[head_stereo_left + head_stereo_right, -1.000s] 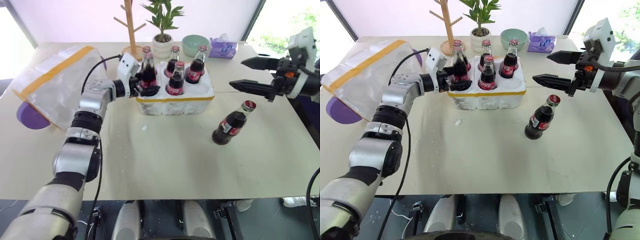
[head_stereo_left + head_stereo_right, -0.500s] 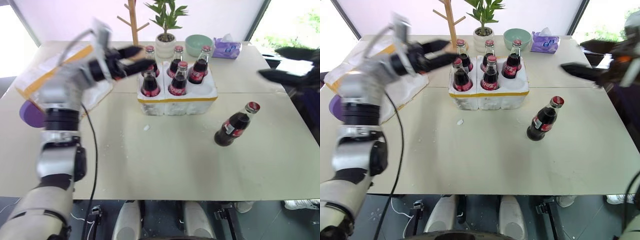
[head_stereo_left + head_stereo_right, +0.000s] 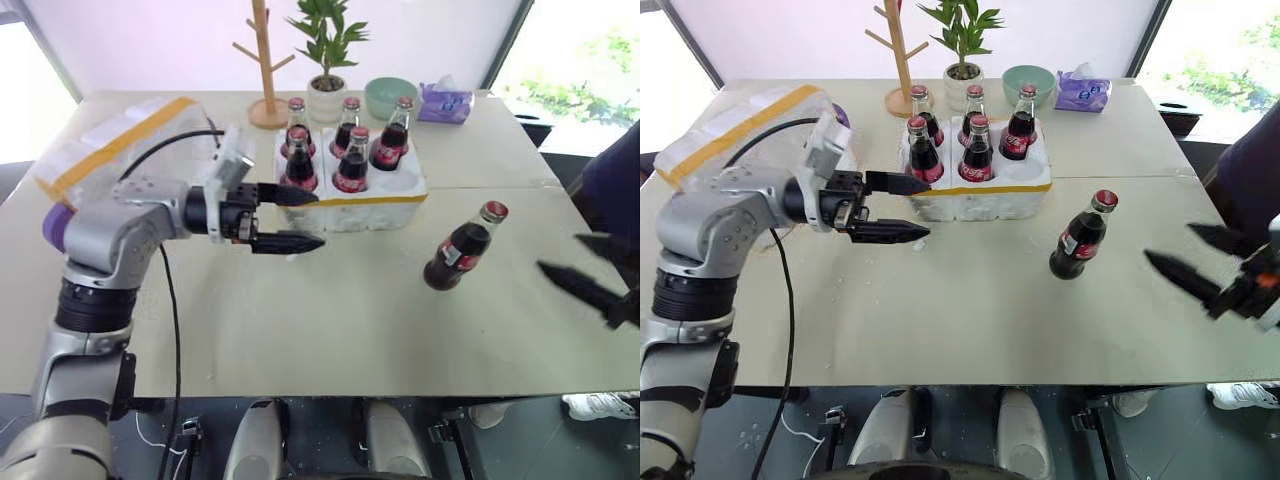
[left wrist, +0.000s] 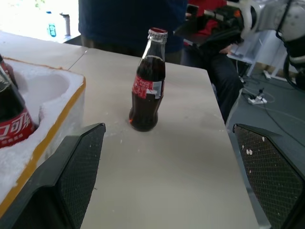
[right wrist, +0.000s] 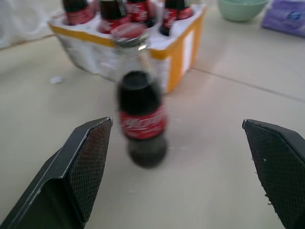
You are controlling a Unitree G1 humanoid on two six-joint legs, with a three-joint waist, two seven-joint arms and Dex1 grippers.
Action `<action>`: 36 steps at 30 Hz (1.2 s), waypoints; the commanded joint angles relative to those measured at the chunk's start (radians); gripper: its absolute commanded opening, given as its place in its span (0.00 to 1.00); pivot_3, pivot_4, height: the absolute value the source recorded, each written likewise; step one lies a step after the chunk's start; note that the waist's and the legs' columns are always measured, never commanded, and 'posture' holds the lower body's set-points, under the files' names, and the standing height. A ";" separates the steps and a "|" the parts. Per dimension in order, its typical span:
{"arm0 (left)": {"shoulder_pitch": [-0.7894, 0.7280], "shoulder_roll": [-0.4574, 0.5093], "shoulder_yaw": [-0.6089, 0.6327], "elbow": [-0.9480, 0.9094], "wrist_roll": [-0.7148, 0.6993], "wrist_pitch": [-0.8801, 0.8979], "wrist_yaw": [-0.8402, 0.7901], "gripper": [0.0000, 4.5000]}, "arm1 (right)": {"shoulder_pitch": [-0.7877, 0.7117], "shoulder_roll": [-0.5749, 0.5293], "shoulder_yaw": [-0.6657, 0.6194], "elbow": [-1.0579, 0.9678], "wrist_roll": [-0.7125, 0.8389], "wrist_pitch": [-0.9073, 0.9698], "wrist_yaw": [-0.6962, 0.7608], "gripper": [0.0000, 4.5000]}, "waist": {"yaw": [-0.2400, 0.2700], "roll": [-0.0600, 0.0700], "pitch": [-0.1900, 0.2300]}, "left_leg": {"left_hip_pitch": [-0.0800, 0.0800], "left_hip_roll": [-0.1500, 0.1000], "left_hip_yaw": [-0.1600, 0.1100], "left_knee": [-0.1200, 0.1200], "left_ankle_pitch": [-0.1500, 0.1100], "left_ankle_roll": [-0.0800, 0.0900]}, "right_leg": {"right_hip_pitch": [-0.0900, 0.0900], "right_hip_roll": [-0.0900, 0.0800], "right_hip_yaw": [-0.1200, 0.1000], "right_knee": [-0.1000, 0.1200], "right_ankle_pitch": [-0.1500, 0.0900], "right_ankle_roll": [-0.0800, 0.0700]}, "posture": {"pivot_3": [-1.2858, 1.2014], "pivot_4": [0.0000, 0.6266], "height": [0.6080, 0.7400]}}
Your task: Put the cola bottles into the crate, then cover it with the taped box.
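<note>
At the far left the taped box [image 3: 120, 150] is lying tilted on the table [image 3: 330, 320]. Next to it the left gripper [image 3: 290, 218] is hovering just in front of the crate [image 3: 350, 205], fingers spread wide and pinching nothing. Five cola bottles [image 3: 352, 160] are standing in the crate's wells. The sixth bottle [image 3: 462, 248] is standing alone on the table further right. The right gripper [image 3: 1205, 262] is hanging near the table's right edge, spread and empty.
</note>
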 commanded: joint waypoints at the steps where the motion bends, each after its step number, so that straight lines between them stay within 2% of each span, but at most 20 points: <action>1: -0.005 -0.019 -0.016 -0.018 0.021 -0.043 0.024 1.00 | -0.008 0.082 0.072 -0.100 0.044 -0.027 -0.136 1.00 | -0.001 0.000 0.000 | 0.000 0.000 0.000 0.000 0.000 0.000 | 0.000 0.000 0.000 0.000 0.000 0.000 | 0.52 0.24 1.00; 5: 0.000 -0.042 -0.027 -0.018 0.035 -0.067 0.043 1.00 | -0.030 0.181 0.199 -0.092 -0.009 -0.091 -0.273 1.00 | -0.001 0.000 0.000 | 0.000 0.000 0.000 0.000 0.000 0.000 | 0.000 0.000 0.000 0.000 0.000 -0.001 | 0.52 0.24 1.00; 8: -0.009 -0.058 -0.029 -0.006 0.050 -0.076 0.073 1.00 | -0.025 0.206 0.252 -0.085 -0.002 -0.125 -0.302 1.00 | 0.005 0.000 0.000 | -0.001 0.000 0.000 0.000 0.000 0.000 | 0.000 0.000 0.000 0.000 0.000 -0.001 | 0.52 0.24 1.00; 20: -0.019 -0.056 -0.021 -0.016 0.036 -0.070 0.099 1.00 | -0.035 0.201 0.411 0.039 -0.049 -0.225 -0.366 1.00 | 0.007 0.000 0.000 | -0.001 0.000 0.000 0.000 0.000 0.000 | 0.000 0.000 0.000 -0.001 -0.001 -0.001 | 0.52 0.24 1.00; 29: -0.014 -0.056 -0.027 -0.022 0.033 -0.071 0.104 1.00 | -0.166 0.210 0.509 0.247 -0.123 -0.304 -0.408 1.00 | 0.006 0.000 0.000 | -0.001 0.000 0.000 0.000 0.000 0.000 | 0.000 0.000 0.000 -0.001 -0.001 -0.001 | 0.52 0.24 1.00; 30: -0.014 -0.057 -0.027 -0.022 0.034 -0.071 0.105 1.00 | -0.184 0.213 0.516 0.272 -0.132 -0.309 -0.419 0.88 | 0.006 0.000 0.000 | -0.001 0.000 0.000 0.000 0.000 0.000 | 0.000 0.000 0.000 -0.001 -0.001 -0.001 | 0.52 0.24 1.00; 33: -0.013 -0.058 -0.028 -0.026 0.039 -0.074 0.114 1.00 | -0.208 0.205 0.528 0.280 -0.123 -0.316 -0.412 0.61 | 0.007 0.000 0.000 | -0.001 0.000 0.000 0.000 0.000 0.000 | 0.000 0.000 0.000 -0.001 -0.001 -0.001 | 0.52 0.24 1.00; 36: 0.001 -0.046 -0.013 -0.041 0.032 -0.069 0.123 1.00 | -0.257 0.183 0.477 0.235 -0.014 -0.271 -0.390 0.62 | 0.007 0.000 0.000 | -0.001 0.000 0.000 -0.001 0.000 0.000 | 0.000 0.000 0.000 -0.001 -0.001 -0.001 | 0.52 0.24 1.00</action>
